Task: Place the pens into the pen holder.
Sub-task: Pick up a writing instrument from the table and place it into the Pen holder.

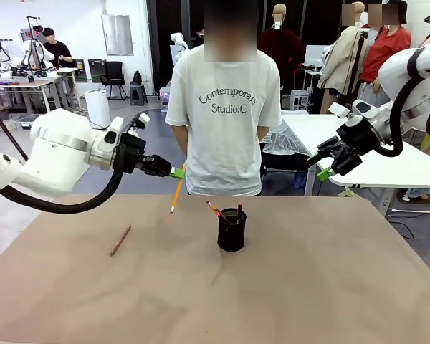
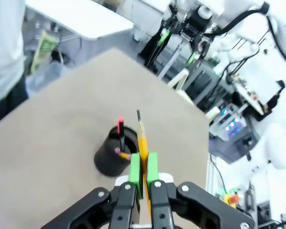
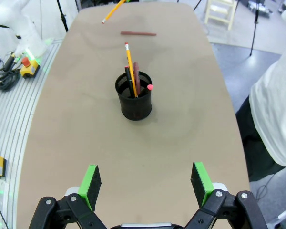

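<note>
Bench [image 1: 330,287]: a broad brown top that carried the pen holder near its middle, with one loose pencil lying well off to the robot's left.
Person [image 1: 226,107]: stood at the far edge in a white T-shirt, with neither hand over the work.
Left end effector [image 1: 175,172]: clamped on the upper end of the yellow pencil. In the left wrist view [image 2: 143,164] the green pads were pressed flat against the shaft.
Right end effector [image 1: 319,167]: jaws wide apart and holding nothing, raised off to the robot's right. Its own camera [image 3: 147,181] looked down on the holder from some way back.
Pen holder [image 1: 231,231]: a black mesh cup, upright, already holding several pens [image 3: 129,67] that leaned across its mouth.
Yellow pencil [image 1: 178,192]: hung slanted with its eraser end down, in the air to the left of the holder and apart from it. The step in hand was probably the carry and drop. It would go best with the eraser end brought over the free part of the opening, clear of the leaning pens, the shaft turned nearer upright, and the release made only once the eraser end was below the rim.
Reddish-brown pencil [image 1: 120,241]: lay flat on the bench, not yet picked up and likely next.
</note>
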Controlling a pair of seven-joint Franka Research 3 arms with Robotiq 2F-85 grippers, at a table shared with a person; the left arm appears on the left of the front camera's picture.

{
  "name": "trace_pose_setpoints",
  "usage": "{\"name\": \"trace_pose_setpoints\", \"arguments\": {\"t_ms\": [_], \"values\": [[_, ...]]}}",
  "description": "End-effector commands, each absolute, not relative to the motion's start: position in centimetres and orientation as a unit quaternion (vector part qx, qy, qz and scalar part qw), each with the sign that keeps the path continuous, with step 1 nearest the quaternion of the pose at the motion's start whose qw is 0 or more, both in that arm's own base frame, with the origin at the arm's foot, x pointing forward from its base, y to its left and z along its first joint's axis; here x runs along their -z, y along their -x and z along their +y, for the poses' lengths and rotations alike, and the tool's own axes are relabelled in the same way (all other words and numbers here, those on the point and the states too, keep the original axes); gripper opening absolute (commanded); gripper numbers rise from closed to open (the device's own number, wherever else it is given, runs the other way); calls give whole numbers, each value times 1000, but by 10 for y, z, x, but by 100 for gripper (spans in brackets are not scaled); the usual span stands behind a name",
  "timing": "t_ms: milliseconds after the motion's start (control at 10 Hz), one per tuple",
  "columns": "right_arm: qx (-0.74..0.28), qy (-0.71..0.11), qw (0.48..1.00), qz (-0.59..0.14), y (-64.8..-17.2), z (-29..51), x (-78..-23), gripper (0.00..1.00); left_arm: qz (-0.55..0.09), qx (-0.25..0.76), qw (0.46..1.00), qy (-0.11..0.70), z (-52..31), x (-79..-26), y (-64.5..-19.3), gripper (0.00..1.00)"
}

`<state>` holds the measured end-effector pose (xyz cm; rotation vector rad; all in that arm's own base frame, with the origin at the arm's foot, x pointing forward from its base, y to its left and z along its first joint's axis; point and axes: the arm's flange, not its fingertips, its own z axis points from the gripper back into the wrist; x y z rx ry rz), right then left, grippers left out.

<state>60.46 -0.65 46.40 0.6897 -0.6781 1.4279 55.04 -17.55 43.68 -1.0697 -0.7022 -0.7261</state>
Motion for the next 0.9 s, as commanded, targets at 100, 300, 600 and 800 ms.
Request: {"name": "trace_pose_setpoints", "arguments": {"t_ms": [100,300,600,800], "values": [[-631,-299,650,-300,-604,-6,-467,100,-368,314,702,523,-178,-436,-526,0],[-631,-299,650,-300,-604,-6,-467,100,-358,318,713,512,-175,-438,-540,0],[-631,-299,650,-300,-604,-6,-467,100,-358,318,713,512,-175,-438,-540,0],[-631,-299,650,-300,-604,-6,-467,100,-369,356,686,516,-184,-438,-543,0]]}}
